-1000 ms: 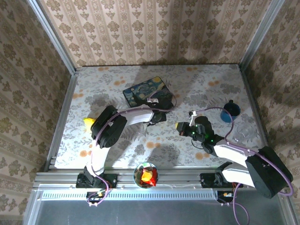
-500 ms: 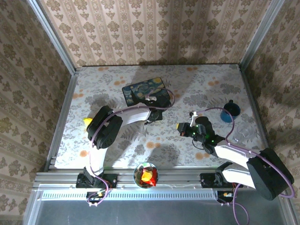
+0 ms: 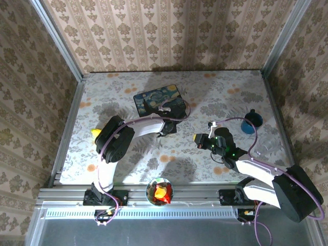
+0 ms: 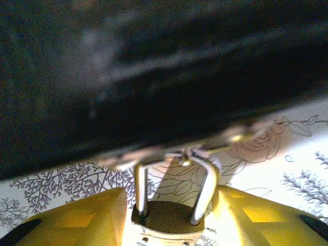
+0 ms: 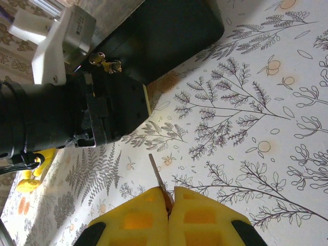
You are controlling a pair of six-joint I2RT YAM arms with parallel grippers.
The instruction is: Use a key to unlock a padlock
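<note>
- The left gripper (image 4: 168, 201) is closed partway. Its yellow fingers (image 4: 77, 220) press on either side of the padlock (image 4: 166, 221), which sits between their tips.
- The padlock's brass body stands upright in that grip. Its pale shackle (image 4: 139, 187) rises straight ahead of the fingers, with both legs seated in the body.
- Just past the top of the shackle is the side wall of the dark blue box (image 4: 154, 77). Something thin and pale lies where the shackle meets the wall, too blurred to make out.
- The right gripper (image 5: 169, 193) is fully closed, its two fingers meeting on the key (image 5: 156, 174). The key's thin blade sticks out ahead of the fingertips, leaning a little to the left.
- Ahead and to the left of the key's tip, and apart from it, is the black body of the left gripper, with the box beyond it.
- The floral table (image 5: 246, 102) lies under both grippers.
- Seen from above, the right gripper's tips point toward the left gripper, with a strip of bare cloth between them.
- A blue cup (image 3: 252, 121) stands to the right of the right gripper, near the table's right edge.
- A bowl (image 3: 160, 190) sits near the arm bases, well behind both grippers.
</note>
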